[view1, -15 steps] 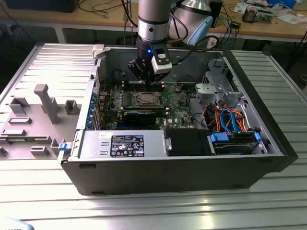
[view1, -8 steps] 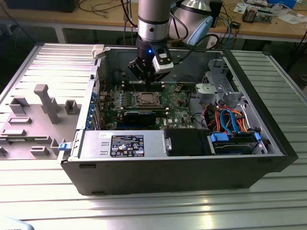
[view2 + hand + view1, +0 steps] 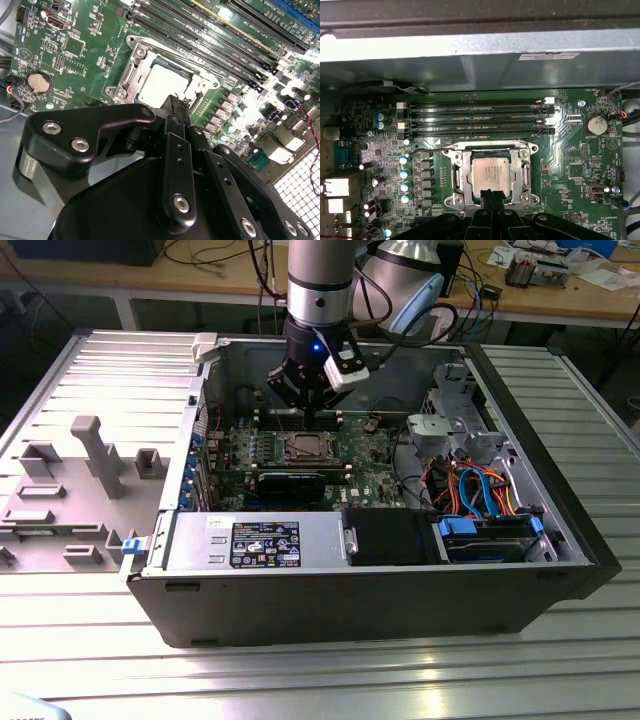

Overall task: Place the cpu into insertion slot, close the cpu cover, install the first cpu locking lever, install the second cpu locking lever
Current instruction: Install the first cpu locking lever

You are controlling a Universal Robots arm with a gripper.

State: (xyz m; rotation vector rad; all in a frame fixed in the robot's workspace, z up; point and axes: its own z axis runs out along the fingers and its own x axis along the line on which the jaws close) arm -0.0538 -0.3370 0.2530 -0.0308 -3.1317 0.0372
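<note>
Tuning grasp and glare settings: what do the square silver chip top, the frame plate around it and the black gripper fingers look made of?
The square silver-grey cpu: dull brushed-looking metal, soft even sheen.
The silver cpu cover frame around it: bright stamped metal, likely steel, sharp glints on its edges.
The black gripper fingers: matt black, bolted links; whether they are coated metal or hard plastic cannot be told.

A dull silver chip (image 3: 491, 172) sits in a shiny silver frame (image 3: 454, 176) on the green board (image 3: 570, 165); black memory slots (image 3: 475, 117); grey ribbed desk (image 3: 300, 670).
</note>
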